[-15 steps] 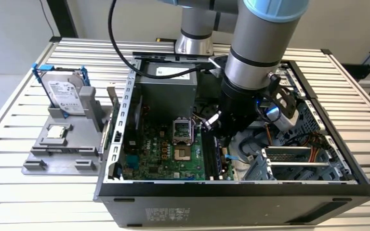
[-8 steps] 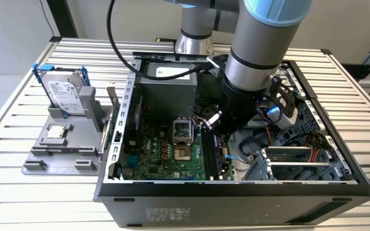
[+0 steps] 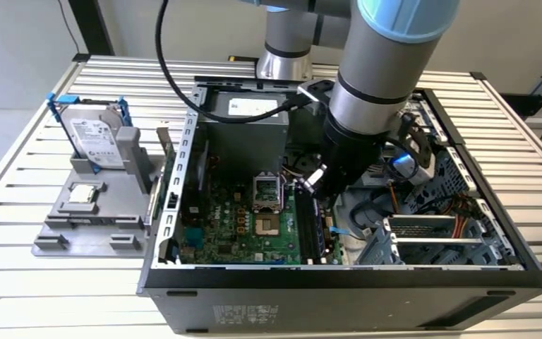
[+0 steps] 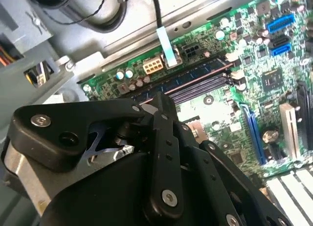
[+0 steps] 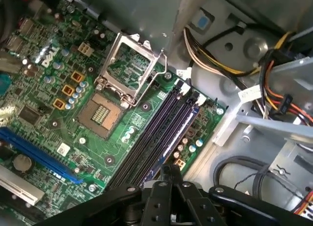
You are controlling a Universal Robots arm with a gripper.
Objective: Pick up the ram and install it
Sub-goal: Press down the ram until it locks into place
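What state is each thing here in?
Case: open, on its side.
Socket: lid up, empty.
Hard drive: upright in the stand.
Processor: flat on the stand.
Ram: along a slot, seating unclear.
Gripper: low over the slots.
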